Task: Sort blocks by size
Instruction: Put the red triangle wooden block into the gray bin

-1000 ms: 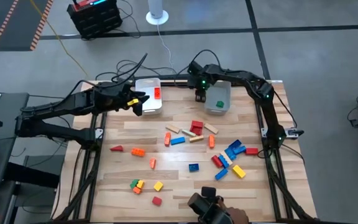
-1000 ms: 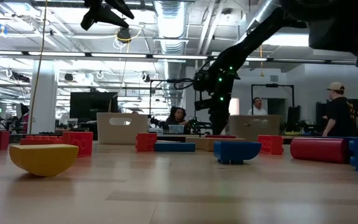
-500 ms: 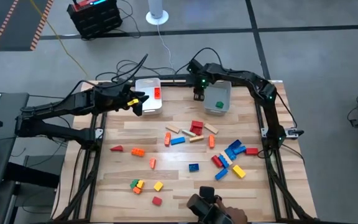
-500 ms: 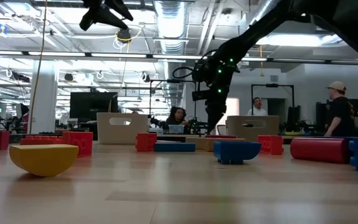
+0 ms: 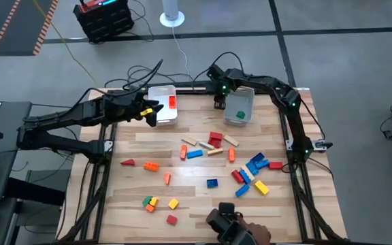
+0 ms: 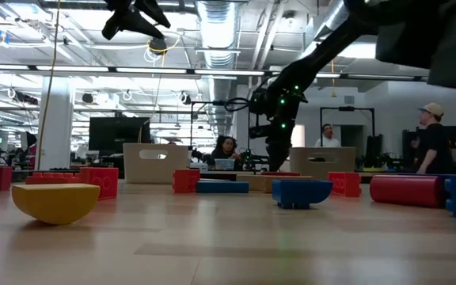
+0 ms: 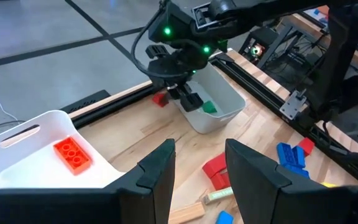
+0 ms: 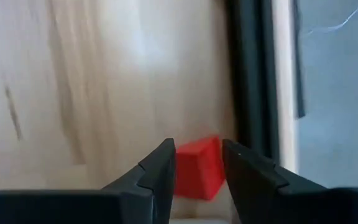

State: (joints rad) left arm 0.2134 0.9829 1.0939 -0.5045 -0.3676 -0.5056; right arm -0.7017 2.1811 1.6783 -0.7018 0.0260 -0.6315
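Observation:
Several blocks (image 5: 213, 141) lie scattered on the wooden table's middle and near part. One red brick (image 7: 73, 154) lies in the left clear bin (image 5: 162, 105) and one green block (image 7: 209, 107) in the right clear bin (image 5: 239, 107). My left gripper (image 7: 197, 168) hovers open and empty beside the left bin. My right gripper (image 5: 218, 103) is open by the right bin's left side, above a small red block (image 8: 197, 171) that lies on the table by the far edge rail; this block also shows in the left wrist view (image 7: 160, 99).
A dark rail (image 8: 253, 81) runs along the table's far edge next to the small red block. A dark camera mount (image 5: 226, 224) stands at the near edge. People (image 6: 430, 142) are in the room behind the table.
My right gripper has swung a little toward the table's left and up, then come back to its place beside the right bin. It has stayed open.

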